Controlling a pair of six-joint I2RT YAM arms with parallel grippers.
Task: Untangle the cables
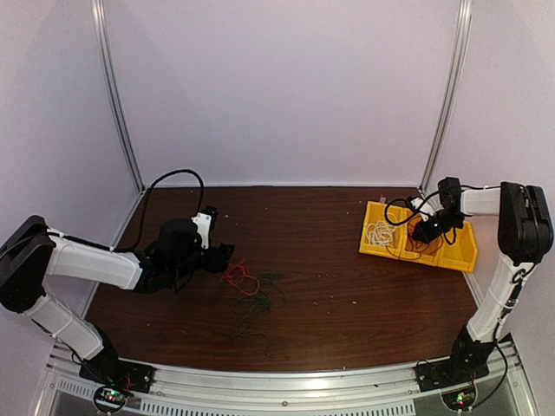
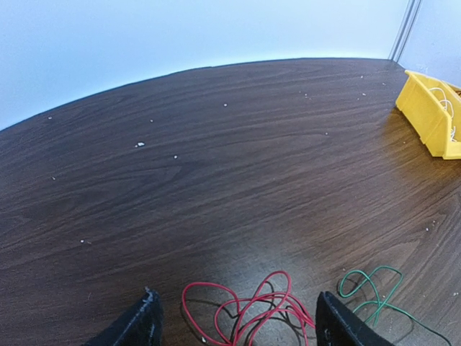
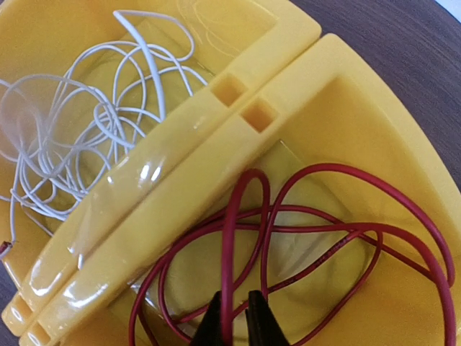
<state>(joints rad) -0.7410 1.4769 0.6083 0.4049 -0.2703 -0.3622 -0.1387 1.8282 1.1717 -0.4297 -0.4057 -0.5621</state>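
Cables, status check. White cable sits in the first yellow bin, loosely heaped, with a loop of red cable reaching in. One red cable lies in wide loops in the second yellow bin, right alongside the first. I count both as sorted.

Right gripper: I hang over the second bin with my tips drawn close and a single red strand running up between them. The gap looks barely wider than the strand. I cannot tell whether I am pinching it or it is free.

On the table, well apart from the bins:
- loose red cable, a small knot of loops
- green cable, just beside it, with fine dark strands trailing toward my bases in the overhead view

Whether these two cross each other is too fine to make out.

Left gripper: jaws spread wide, some way above the wood, nothing held. The loose red loops lie between my fingertips.

Judgement: roughly half done. To do: part the loose red from the green and carry each away. A wide-open approach onto the red loops looks like the natural next grasp. The risk is dragging green strands along with it.
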